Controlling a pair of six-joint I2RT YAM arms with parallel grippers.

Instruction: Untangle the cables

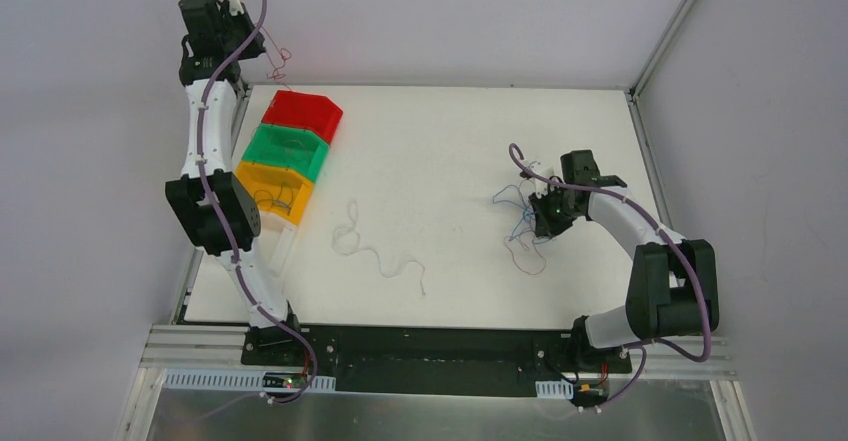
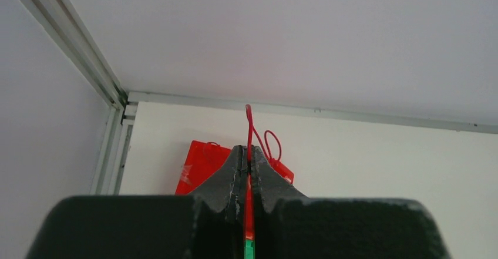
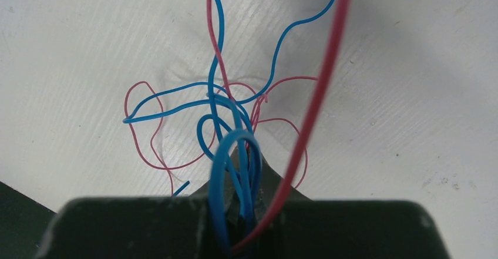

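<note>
High above the far left corner, my left gripper (image 1: 256, 51) (image 2: 249, 154) is shut on a thin red cable (image 2: 251, 127), whose loops (image 1: 281, 59) dangle over the red bin (image 2: 199, 166). My right gripper (image 1: 545, 213) (image 3: 245, 156) is low over the table's right side, shut on a small tangle of blue cables (image 3: 217, 71) and red cables (image 3: 141, 135). Blue loops run between its fingers and a red strand (image 3: 320, 88) crosses in front. The tangle (image 1: 520, 223) spreads on the table to the gripper's left. A white cable (image 1: 372, 248) lies loose mid-table.
Four bins stand in a row at the left: red (image 1: 303, 111), green (image 1: 287, 149), yellow and white, the yellow one with a thin dark wire in it. Aluminium frame rails (image 1: 650, 151) edge the white table (image 1: 440, 141).
</note>
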